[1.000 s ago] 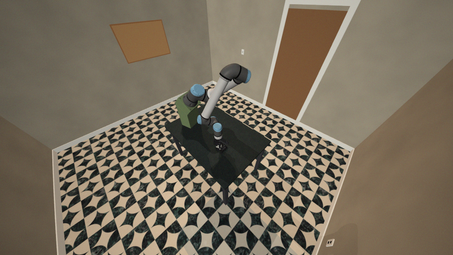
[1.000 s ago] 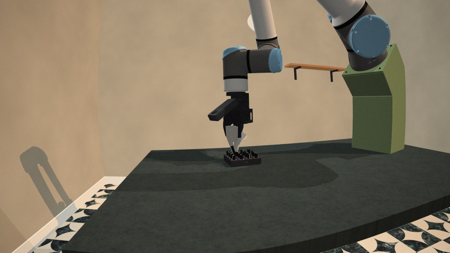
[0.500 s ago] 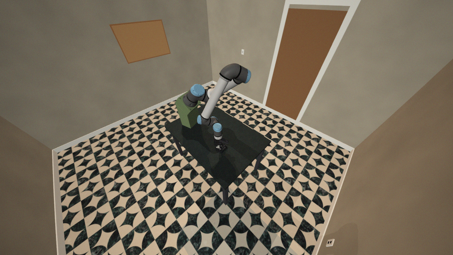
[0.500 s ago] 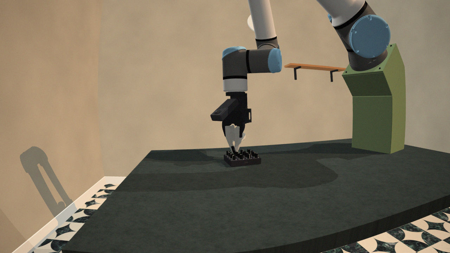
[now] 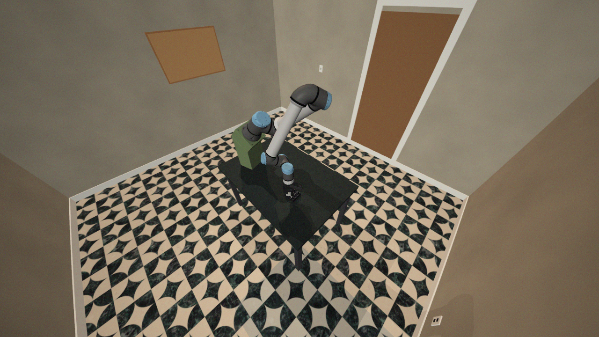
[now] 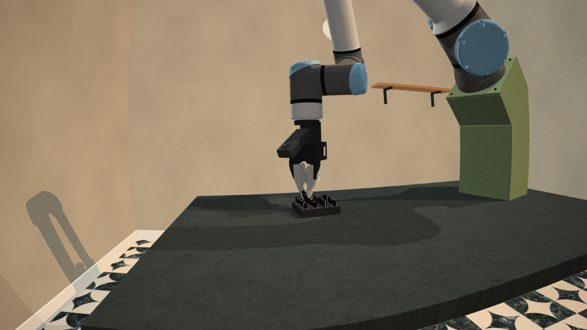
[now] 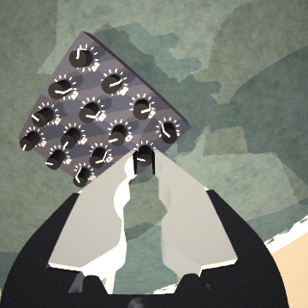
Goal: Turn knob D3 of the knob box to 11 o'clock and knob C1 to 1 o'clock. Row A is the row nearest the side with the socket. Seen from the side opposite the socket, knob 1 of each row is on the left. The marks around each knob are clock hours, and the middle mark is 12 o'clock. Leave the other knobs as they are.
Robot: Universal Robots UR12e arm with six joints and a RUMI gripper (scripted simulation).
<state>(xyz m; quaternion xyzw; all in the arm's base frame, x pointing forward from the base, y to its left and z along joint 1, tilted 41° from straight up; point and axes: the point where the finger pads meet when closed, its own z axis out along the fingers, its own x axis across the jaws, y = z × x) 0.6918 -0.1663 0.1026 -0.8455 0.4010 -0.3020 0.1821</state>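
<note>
The knob box point(image 5: 295, 195) point(image 6: 331, 211) point(image 7: 68, 112) is a small dark box with a grid of black knobs, each with a white pointer and white hour marks. It lies near the middle of the dark table point(image 5: 326, 188) point(image 6: 287, 262). Its socket shows on the side facing the exterior camera. My gripper point(image 5: 289, 193) point(image 6: 304, 196) point(image 7: 145, 151) points straight down and is shut on one knob point(image 7: 145, 151). That knob stands in the edge row farthest from the socket side, second from the corner. The white fingers hide the box's near corner in the wrist view.
The arm's green base point(image 5: 247, 146) point(image 6: 490, 139) stands on the table's far end. A wooden shelf point(image 6: 410, 87) hangs on the wall behind. The table's edge point(image 7: 284, 239) runs close by at the lower right of the wrist view.
</note>
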